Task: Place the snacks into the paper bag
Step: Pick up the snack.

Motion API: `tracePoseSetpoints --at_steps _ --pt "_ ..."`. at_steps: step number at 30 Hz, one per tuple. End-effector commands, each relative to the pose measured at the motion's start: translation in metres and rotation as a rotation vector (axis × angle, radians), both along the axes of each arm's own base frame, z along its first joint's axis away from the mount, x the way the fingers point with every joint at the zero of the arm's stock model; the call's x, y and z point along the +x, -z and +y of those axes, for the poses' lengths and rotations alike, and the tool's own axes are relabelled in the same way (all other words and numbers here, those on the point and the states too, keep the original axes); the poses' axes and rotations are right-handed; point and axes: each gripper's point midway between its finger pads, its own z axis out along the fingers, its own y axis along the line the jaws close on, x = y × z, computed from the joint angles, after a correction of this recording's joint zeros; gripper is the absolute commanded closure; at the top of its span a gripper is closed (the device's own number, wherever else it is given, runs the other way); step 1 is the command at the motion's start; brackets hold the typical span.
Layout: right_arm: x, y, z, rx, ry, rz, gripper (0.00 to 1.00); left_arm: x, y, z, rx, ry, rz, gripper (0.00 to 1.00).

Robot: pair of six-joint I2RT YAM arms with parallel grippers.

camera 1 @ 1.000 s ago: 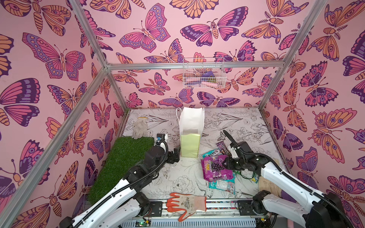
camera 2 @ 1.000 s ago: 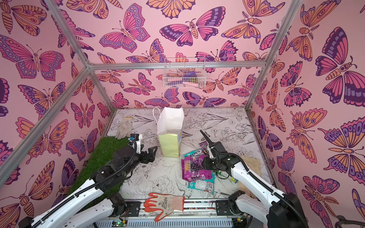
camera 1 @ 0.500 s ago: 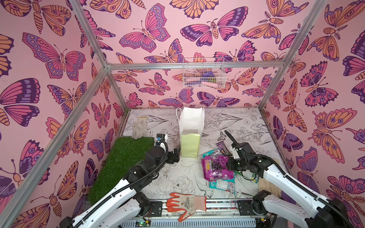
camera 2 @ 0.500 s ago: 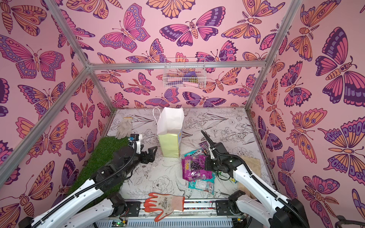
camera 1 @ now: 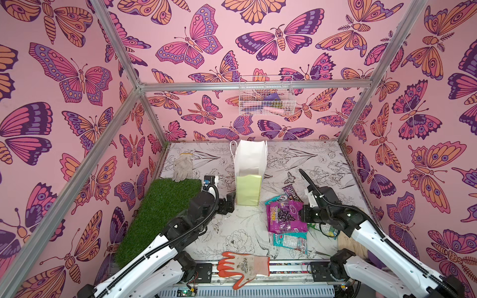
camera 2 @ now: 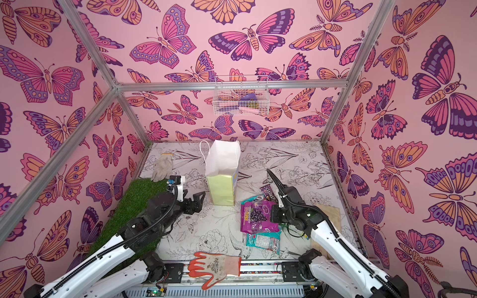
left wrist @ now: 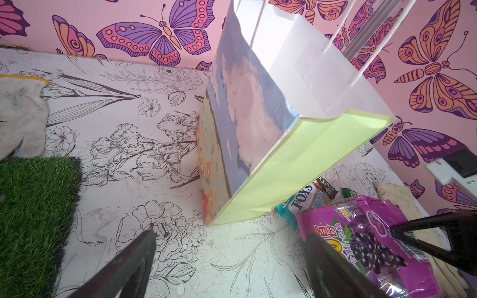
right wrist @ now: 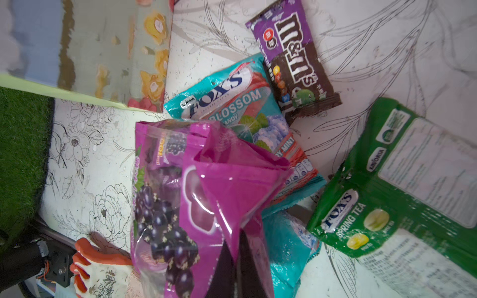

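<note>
Right, the right claw (camera 1: 301, 214) is clamped tight on the near edge of the purple grape bag (camera 1: 284, 216). The wrist view shows it plainly: the two dark fingers (right wrist: 247, 263) are pressed together, with the glossy edge creased up between them. Whether the rest of that bag is clear of the table, I cannot tell.

Directly ahead of this claw, one teal candy bag (right wrist: 232, 103) sits beyond the grape bag, partly tucked under it. Past that, the M&M's packet (right wrist: 294, 59) lies flat on the table. A second teal bag (camera 1: 290, 241) lies just beside the claw, on the side toward the front rail, with its end under the grape bag. The green bag (right wrist: 387, 193) rests close on the claw's outer side and is mostly hidden under the right arm in both top views.

Now over to the left claw (left wrist: 231, 233): its jaws are spread wide with nothing between them, hovering well above the table. The paper bag (left wrist: 296, 167) stands upright just ahead of its tips, mouth open, untouched. From the right claw, the paper bag is farther off, across the grape bag.

Off the left claw's outer side runs the grass mat (camera 1: 160, 214). An orange-and-white glove (camera 1: 242, 265) lies on the front rail between the two arms.
</note>
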Motion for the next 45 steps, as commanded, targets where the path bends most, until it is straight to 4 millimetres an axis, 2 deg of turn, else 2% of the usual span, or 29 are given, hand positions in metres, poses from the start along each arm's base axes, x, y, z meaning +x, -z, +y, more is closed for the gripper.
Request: tracePoseSetpoints --at_steps 1,21,29,38,45 --pt "0.010 -0.029 -0.004 -0.012 0.015 -0.104 1.00 -0.004 0.005 0.001 -0.002 0.001 0.009 0.08" --pt "0.017 -0.078 -0.019 -0.047 0.046 -0.253 1.00 -0.003 0.005 0.001 0.000 -0.002 0.009 0.08" --pt "0.024 -0.111 -0.030 -0.083 0.075 -0.346 1.00 -0.004 0.004 0.001 -0.007 -0.001 0.007 0.08" --pt "0.032 -0.138 -0.027 -0.083 0.065 -0.404 1.00 -0.005 0.002 0.003 -0.012 -0.002 -0.001 0.08" --pt "0.038 -0.171 -0.030 -0.085 0.078 -0.478 1.00 -0.004 0.002 0.003 -0.004 -0.003 -0.003 0.08"
